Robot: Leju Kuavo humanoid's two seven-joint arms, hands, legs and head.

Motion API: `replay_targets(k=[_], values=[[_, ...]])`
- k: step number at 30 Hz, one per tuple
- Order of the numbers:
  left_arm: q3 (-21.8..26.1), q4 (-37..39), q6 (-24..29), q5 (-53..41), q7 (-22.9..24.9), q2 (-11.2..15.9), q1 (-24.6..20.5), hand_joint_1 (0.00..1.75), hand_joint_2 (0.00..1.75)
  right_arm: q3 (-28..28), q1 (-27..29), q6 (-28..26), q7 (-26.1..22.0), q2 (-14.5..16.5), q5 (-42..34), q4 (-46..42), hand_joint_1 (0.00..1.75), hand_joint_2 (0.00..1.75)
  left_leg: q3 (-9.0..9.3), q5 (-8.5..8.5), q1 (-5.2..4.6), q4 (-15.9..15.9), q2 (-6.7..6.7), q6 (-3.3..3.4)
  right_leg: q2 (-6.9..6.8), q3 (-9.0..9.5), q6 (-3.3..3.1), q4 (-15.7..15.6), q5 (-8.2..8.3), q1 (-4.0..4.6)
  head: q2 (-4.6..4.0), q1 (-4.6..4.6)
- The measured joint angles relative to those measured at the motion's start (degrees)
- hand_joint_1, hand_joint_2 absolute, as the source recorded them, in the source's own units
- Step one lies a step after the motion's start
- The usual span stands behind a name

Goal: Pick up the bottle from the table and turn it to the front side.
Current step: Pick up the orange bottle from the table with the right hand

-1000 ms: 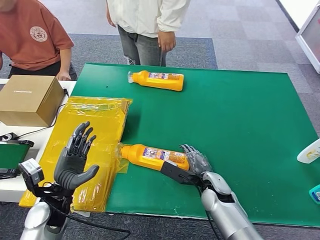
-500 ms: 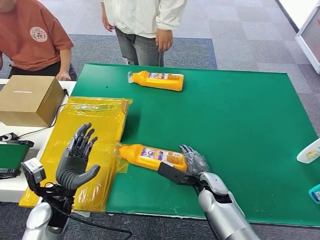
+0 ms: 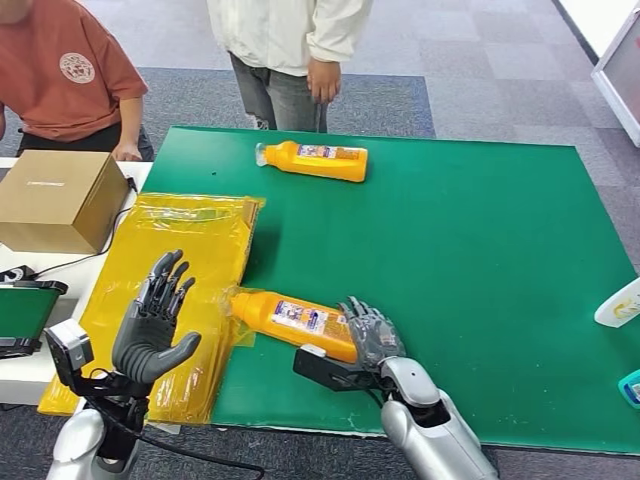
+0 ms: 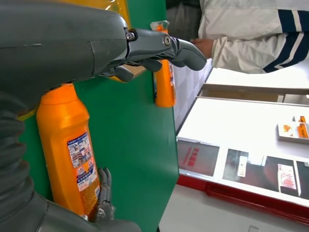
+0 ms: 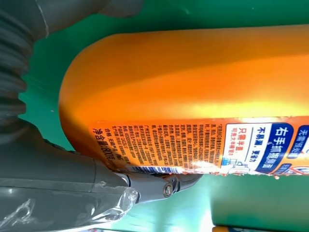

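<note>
Two orange bottles on green mat (image 3: 490,250). Near bottle (image 3: 294,322) lies on side by mat's front edge, cap end over yellow bags (image 3: 189,270). My right hand (image 3: 367,335) is open around its base, fingers along far side, thumb on near side. Far bottle (image 3: 313,160) lies near back edge. My left hand (image 3: 155,325) raised, fingers spread, holding nothing. One cardboard box (image 3: 56,198). Two people behind table.

Orange bottle (image 3: 293,321) lies on its side, label up, near table's front edge.

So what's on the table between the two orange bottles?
Nothing: in the head view, bare green mat lies between the far bottle and the near bottle that the right hand touches.
</note>
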Motion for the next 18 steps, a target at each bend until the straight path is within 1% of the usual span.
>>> replay_targets(k=[9,18], values=[[-0.01,0.01,-0.34,-0.02,-0.02,-0.34,-0.03,0.0,1.75,1.31,-0.57,-0.58,0.4,0.77,0.57,0.57,0.0,1.75,-0.01,0.0,0.0,0.0,0.0,0.0,0.0,-0.01,0.0,0.0,0.0,0.0,0.0,-0.01],[-0.44,0.4,-1.1,0.22,-0.02,-0.75,-0.37,0.0,1.75,1.33,-4.23,-3.38,0.87,3.08,-0.18,6.68,0.0,1.75,-0.01,0.01,0.0,0.0,0.0,0.0,0.0,-0.02,0.0,0.0,0.01,0.0,-0.01,0.01]])
